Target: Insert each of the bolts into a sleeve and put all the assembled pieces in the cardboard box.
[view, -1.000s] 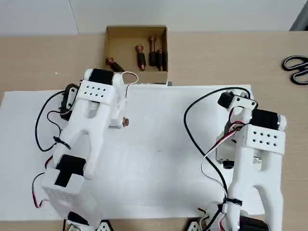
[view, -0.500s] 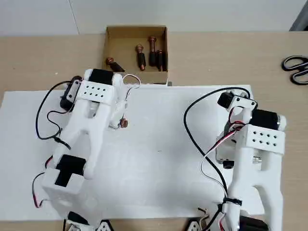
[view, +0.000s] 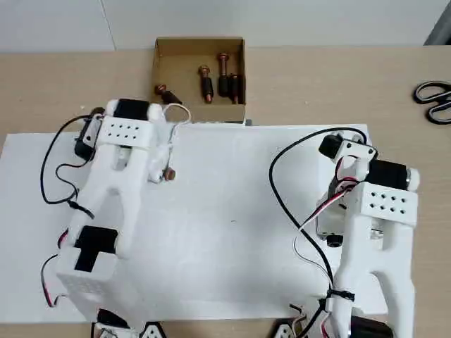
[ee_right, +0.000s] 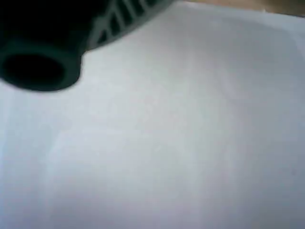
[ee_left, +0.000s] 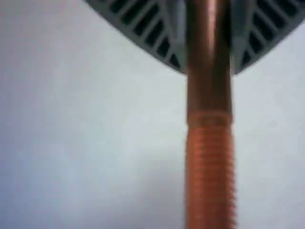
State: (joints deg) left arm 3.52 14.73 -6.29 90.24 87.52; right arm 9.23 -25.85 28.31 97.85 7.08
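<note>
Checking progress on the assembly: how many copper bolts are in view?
5. One bolt is held in the left claw; four lie in the cardboard box, two crowded together, so another may be hidden.

Tan worktop (view: 63, 77) carries white sheet (view: 232, 232). cardboard box (view: 176, 60) (assembled pieces (view: 207, 84) inside) touches sheet's far edge. Scissors (view: 435, 103) beyond sheet's far right corner.
</note>
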